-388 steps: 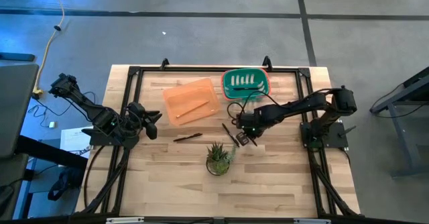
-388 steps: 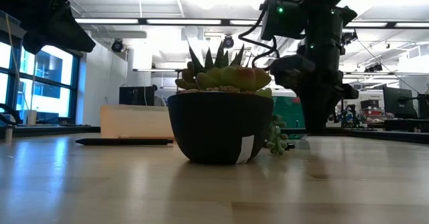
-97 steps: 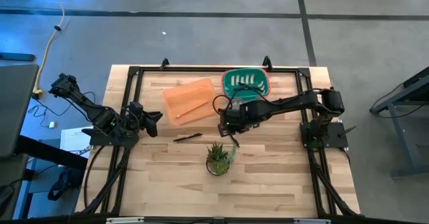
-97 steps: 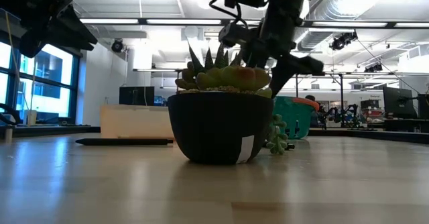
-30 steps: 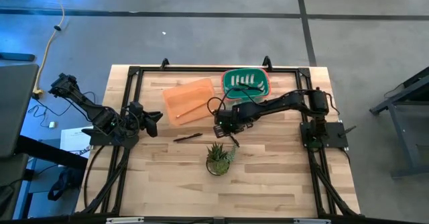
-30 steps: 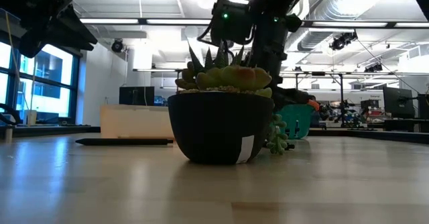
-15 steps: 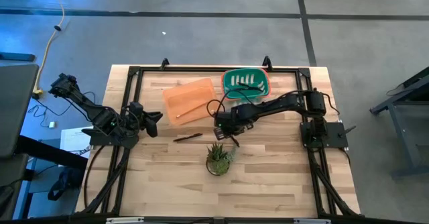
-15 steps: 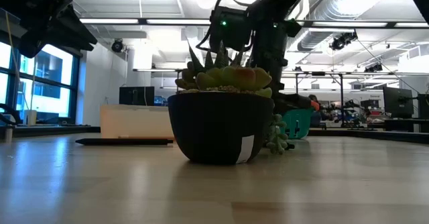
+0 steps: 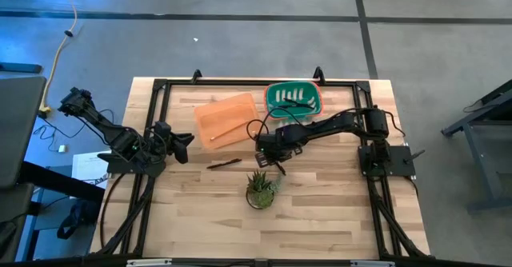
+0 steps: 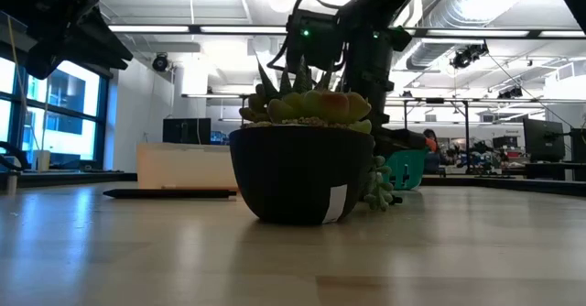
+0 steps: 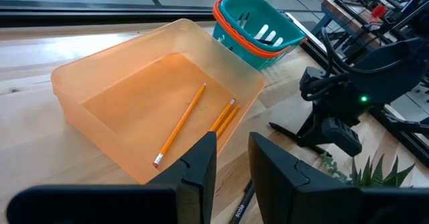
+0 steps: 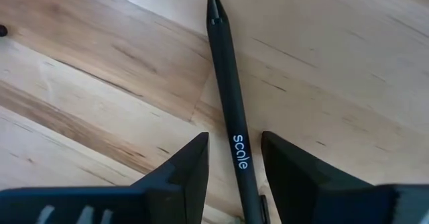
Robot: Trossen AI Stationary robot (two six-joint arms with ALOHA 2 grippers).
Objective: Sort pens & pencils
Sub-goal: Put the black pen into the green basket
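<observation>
The right pincer [image 9: 268,149] sits low over the tabletop [image 9: 336,211] near its centre, at about 12 o'clock from the potted succulent [image 9: 260,189]. Its fingers [image 12: 181,177] are spread apart, released, straddling a black pen [image 12: 231,113] that lies flat on the wood; white lettering on the barrel reads "scale". A second pen [image 9: 224,164] lies at about 10 o'clock from the plant. Three pencils [image 11: 201,120] rest inside the orange bin [image 11: 87,83], with the teal basket [image 9: 294,99] just beside it at 3 o'clock. The left pincer [image 11: 228,163] waits near the tabletop's left edge, facing the bin, its fingers slightly parted and empty.
</observation>
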